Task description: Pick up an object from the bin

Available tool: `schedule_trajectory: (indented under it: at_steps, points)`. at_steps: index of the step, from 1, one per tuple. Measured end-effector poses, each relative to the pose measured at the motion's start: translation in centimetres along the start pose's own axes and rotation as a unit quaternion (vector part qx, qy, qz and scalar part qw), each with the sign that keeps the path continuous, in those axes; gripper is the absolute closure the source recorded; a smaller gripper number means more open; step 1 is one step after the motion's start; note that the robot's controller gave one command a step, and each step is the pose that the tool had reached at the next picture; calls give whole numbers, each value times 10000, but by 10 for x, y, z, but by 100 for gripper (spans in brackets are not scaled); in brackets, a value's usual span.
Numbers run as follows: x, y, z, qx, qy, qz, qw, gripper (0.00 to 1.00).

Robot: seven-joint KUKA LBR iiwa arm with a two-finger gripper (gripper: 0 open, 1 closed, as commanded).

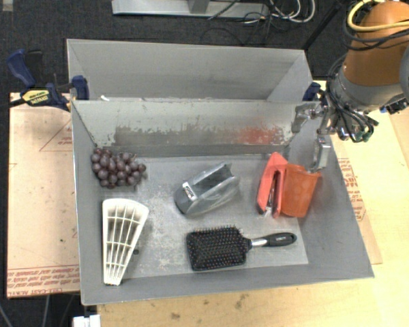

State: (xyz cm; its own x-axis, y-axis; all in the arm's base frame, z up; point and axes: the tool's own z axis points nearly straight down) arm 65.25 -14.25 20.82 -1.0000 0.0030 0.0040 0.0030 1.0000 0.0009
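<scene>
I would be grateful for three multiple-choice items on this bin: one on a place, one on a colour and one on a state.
1. Where in the view is the gripper?
A. At the right, by the red-and-orange object
B. Over the lower left corner
C. Over the middle

2. What colour is the hairbrush?
A. White
B. Black
C. Purple

3. How does the hairbrush rest?
A. Standing on its handle
B. Standing on its head
C. Lying flat, handle toward the view's right

Answers:
1. A, since the gripper hangs just above the red-and-orange object on the right side.
2. B, since both the head and the handle are black.
3. C, since it lies flat on the floor with its handle pointing right.
</scene>
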Motion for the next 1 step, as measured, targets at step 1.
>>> schedule_trajectory:
  at_steps: [1]
  points:
    - [-1,1,-5,5,-35,-10,10000,0]
